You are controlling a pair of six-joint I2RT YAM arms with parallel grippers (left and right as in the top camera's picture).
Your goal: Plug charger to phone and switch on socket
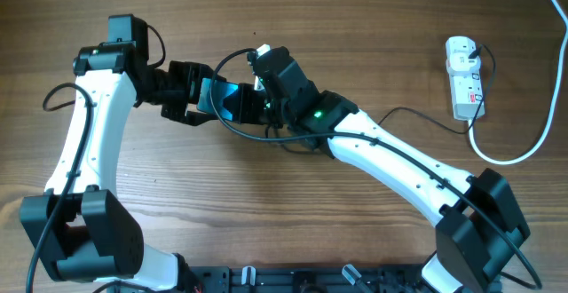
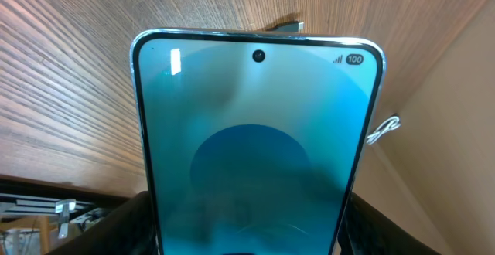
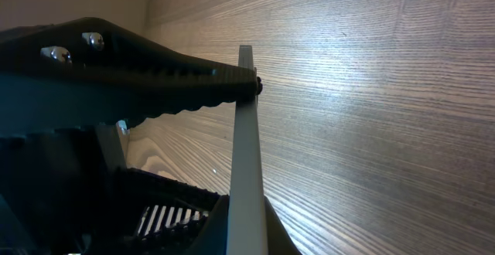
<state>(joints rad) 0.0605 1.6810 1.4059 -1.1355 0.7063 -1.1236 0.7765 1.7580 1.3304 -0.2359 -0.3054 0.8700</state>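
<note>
The phone (image 2: 255,154) sat in my left gripper (image 1: 209,98), whose fingers (image 2: 370,226) were clamped on its long sides, the screen facing the wrist camera. It appeared lifted off the table (image 1: 355,18). That glassy teal face and slim rounded frame were slick, so I judged an off-axis push from my right could slide it in the grip. Just past its far edge showed a small dark metallic bit (image 2: 290,26), which I took for the charger's plug tip. I could not tell whether it was seated, and a tip that small could skid off the port or bend.

My right gripper (image 1: 263,87) was at the phone's other end. One toothed black finger (image 3: 170,85) met a thin pale strip (image 3: 247,170) seen edge-on, and I could not tell whether those fingers were together or apart.

The charger (image 1: 417,115), a thin limp black cable, ran under my right arm to the socket (image 1: 464,78). That white hard-plastic strip lay well apart at the far right of the grained wood, and I judged a snagged cable could drag it
</note>
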